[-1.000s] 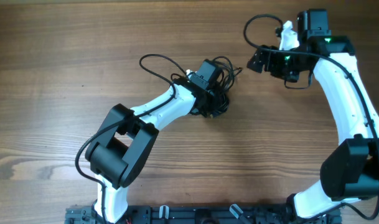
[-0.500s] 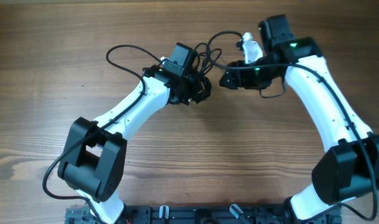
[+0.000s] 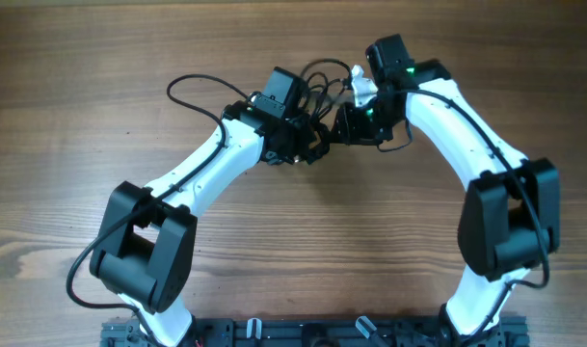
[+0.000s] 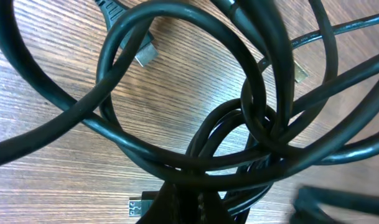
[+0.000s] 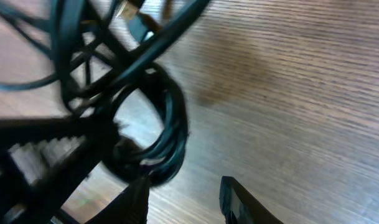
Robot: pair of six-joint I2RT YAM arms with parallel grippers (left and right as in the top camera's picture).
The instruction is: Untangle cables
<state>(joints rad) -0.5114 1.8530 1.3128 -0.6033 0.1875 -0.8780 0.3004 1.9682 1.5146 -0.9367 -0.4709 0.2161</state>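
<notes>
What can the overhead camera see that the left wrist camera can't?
Only overhead: the left gripper and right gripper, close together at the cables, and lots of bare table.
Only left wrist: the small metal plug tips and how the loops cross, up close.
Both: black cables held up above the wooden table.

Centre top of the overhead frame is congested. The cables [image 3: 314, 145] are bunched between the left arm [image 3: 216, 164] and the right arm [image 3: 466, 116], whose heads nearly meet there. Bare table [image 3: 71, 145] lies open across the whole left side, the upper right corner, and the lower centre between both arms. In the right wrist view, loops crowd the upper left; the wood at right is unobstructed.
</notes>
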